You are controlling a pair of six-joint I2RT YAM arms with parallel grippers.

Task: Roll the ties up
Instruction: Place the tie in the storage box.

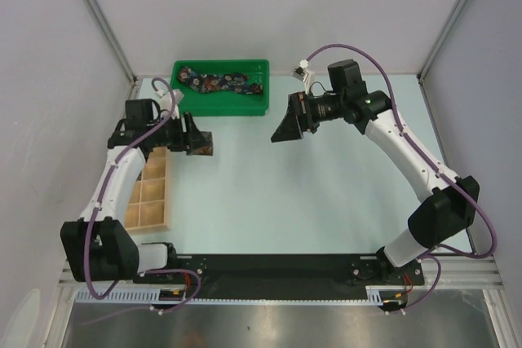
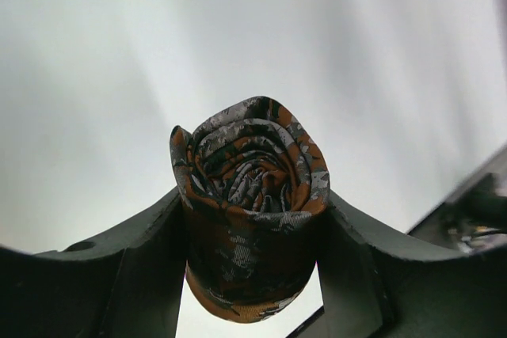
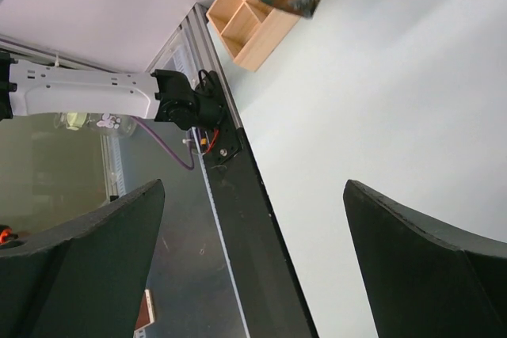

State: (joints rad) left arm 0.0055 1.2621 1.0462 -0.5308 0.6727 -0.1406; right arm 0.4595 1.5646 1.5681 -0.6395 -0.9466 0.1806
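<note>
Left jaws clamp one rolled rust tie [image 2: 249,195]; right jaws gape empty; one navy tie [image 1: 222,82] in tray [image 1: 245,109].

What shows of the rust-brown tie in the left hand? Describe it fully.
The rust-brown tie is wound into a tight spiral roll, its woven-looking fabric printed in orange, grey and black. The left hand grips it, one finger pressing each side, the coiled end facing the wrist camera. From above it shows by the far end of the wooden box.
</note>
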